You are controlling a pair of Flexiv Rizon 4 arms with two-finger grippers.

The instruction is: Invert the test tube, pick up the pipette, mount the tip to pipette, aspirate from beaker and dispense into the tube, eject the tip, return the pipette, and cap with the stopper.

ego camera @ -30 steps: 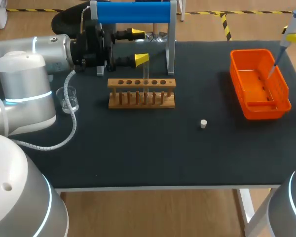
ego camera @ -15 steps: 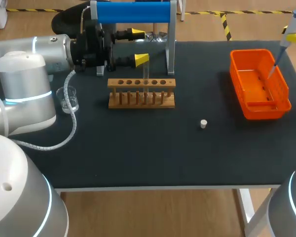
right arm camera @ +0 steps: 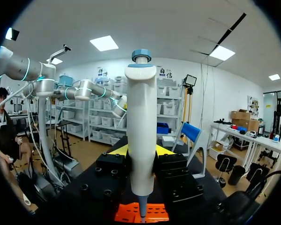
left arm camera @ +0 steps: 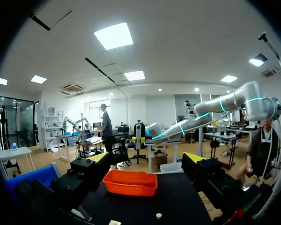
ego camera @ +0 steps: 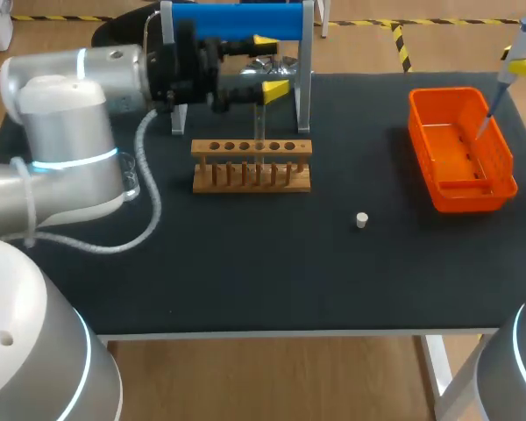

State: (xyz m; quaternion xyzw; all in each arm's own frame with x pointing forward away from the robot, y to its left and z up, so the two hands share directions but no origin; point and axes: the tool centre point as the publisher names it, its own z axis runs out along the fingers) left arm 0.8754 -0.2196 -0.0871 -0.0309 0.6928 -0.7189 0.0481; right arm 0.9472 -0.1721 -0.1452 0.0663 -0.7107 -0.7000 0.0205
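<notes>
Left gripper (ego camera: 270,64): I'm holding it over the far side of the black table (ego camera: 272,272), just beyond the wooden test tube rack (ego camera: 252,165) and in front of the blue-topped metal stand (ego camera: 237,22). Its 2 fingers are standing wide apart and gripping nothing. The left wrist view is showing the same, with an open gap between both yellow tips.

The clear glass test tube (ego camera: 259,132) is standing upright in 1 of the rack's middle holes, below the left gripper and apart from it. I can't tell which end is facing up.

Right gripper (ego camera: 519,66): I'm holding it at the far right edge of the table. Its fingers are clamping the white pipette with a blue cap (right arm camera: 141,126) from 2 sides, around the barrel. The pipette is hanging with its thin end down over the orange plastic bin (ego camera: 460,149). I can't tell whether a tip is mounted.

The small white stopper (ego camera: 361,219) is lying on the table between rack and bin, nearer the front, touching neither.

The clear glass beaker (ego camera: 130,180) is sitting left of the rack, with my left arm covering part of it.
</notes>
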